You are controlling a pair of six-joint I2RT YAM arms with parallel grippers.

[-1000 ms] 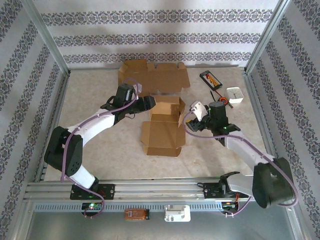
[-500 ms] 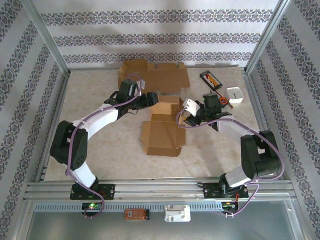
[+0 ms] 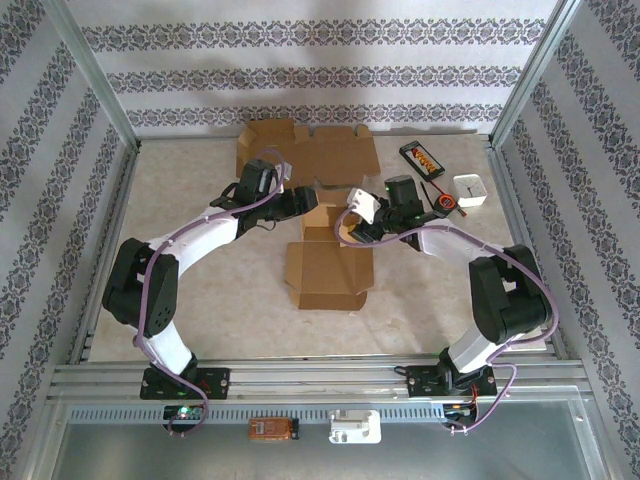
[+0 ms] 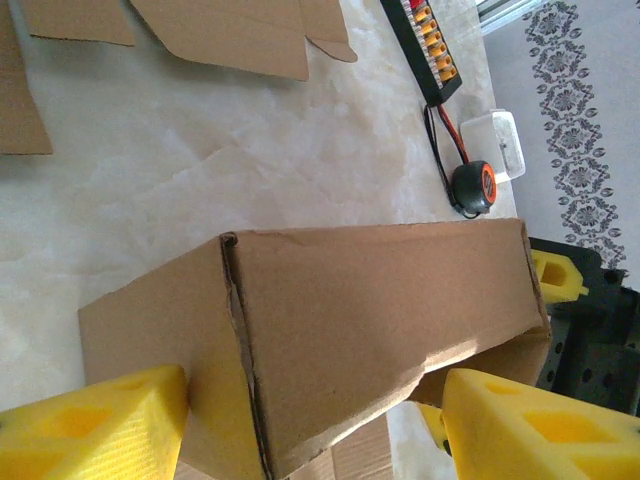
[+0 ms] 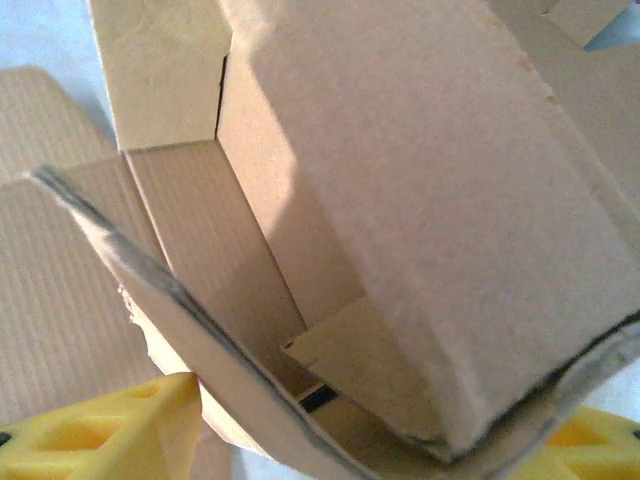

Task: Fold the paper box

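- Paper box (image 3: 328,265) sits mid-frame in the top view, on the surface (image 3: 200,300) between my two hands. Its walls are half-raised toward the top and the lid panel lies flat toward the bottom.
- Left hand (image 3: 302,203): jaws apart, straddling the upright wall from its left end. In the left wrist view the fingers (image 4: 100,420) bracket that wall at lower left and lower right. One looks pressed against the cardboard, but I can't tell if it's a real clamp.
- Right hand (image 3: 350,218): jaws apart around the right-end corner. The right wrist view has a thin side flap (image 5: 150,272) and a big panel (image 5: 420,200) between the pads. Can't tell if I'm pinching or just bracketing.
- Step, as I read it: stand the end wall up and tuck the flap inside.
- Left hand should only brace: hold the wall square, don't crush it.
- Right hand should push the flap low, near its crease, so it hinges rather than buckles.
- The flap edge looks frayed, so light force.
- Balance the two pushes, or the box may skate toward the flat cardboard (image 3: 310,150) at top centre.
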